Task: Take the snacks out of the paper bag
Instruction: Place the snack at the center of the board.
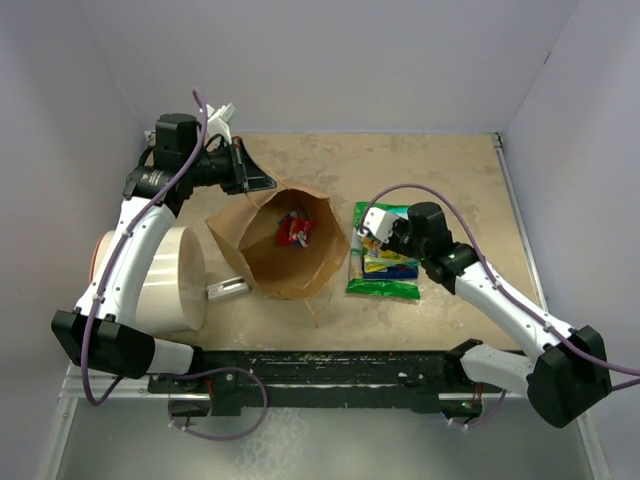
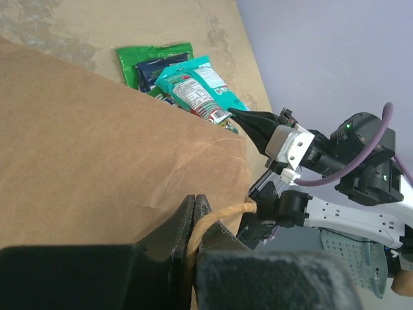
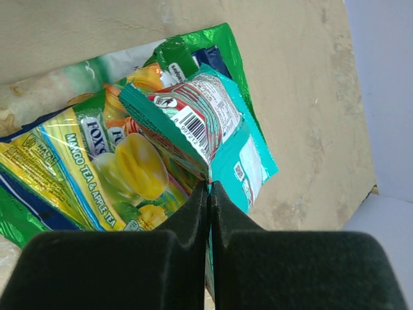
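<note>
Beige tabletop (image 1: 430, 160): the paper bag (image 1: 270, 262) sits centre, with the left gripper (image 2: 197, 213) pinching its handle (image 2: 222, 214) at ten o'clock. At three o'clock the right gripper (image 3: 210, 194) clamps a teal packet (image 3: 219, 129) over the pile (image 1: 385, 282). Next, I'd judge: release it, then fetch the red packet (image 1: 296, 232) inside.

The snacks (image 3: 129, 161) are glossy foil; the paper bag (image 2: 97, 148) is matt, creased kraft.

Bright even light, blurred near foreground.

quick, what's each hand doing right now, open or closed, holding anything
left hand: closed on the twisted handle of the paper bag
right hand: closed on the edge of the teal snack packet
</note>
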`<action>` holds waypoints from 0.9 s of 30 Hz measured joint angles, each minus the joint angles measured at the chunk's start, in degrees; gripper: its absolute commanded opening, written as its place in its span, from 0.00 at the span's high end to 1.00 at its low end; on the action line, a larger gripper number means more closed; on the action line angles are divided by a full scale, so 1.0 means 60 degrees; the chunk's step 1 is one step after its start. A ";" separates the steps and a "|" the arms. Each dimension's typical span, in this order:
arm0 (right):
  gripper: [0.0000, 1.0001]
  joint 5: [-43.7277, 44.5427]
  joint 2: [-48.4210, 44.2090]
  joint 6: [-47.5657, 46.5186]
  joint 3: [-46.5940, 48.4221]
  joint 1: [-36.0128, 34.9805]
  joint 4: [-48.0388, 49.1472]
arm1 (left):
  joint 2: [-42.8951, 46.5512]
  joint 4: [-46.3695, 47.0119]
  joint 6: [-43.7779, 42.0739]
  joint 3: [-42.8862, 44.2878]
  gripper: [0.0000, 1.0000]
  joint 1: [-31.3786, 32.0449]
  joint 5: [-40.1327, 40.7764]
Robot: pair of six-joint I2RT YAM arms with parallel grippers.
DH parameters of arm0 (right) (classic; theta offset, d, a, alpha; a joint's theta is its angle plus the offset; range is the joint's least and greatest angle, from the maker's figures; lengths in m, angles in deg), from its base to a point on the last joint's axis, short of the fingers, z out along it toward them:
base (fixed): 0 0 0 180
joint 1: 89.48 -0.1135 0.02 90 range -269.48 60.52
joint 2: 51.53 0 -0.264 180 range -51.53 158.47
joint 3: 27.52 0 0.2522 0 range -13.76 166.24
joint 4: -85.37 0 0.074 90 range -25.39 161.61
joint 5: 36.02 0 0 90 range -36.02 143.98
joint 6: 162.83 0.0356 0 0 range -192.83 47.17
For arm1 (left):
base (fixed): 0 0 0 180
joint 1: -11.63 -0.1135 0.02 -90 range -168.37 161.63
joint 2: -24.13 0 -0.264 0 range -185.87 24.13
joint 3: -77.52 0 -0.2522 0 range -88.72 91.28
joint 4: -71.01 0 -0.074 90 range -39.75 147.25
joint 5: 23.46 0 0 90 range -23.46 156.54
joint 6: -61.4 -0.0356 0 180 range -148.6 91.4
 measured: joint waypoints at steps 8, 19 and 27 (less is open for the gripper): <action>1.00 -0.0827 0.0000 -0.0710 -0.0259 0.0000 -0.0521 | -0.0015 0.0015 0.0022 0.0000 1.00 0.0000 -0.0106; 0.89 -0.1395 -0.0703 -0.1169 -0.1792 -0.0025 -0.0197 | -0.0040 0.0157 0.0025 0.0000 1.00 0.0000 -0.0135; 0.64 -0.1490 0.0011 -0.1253 -0.1679 -0.0291 0.0051 | -0.0040 0.0259 0.0044 -0.0029 1.00 0.0000 -0.0124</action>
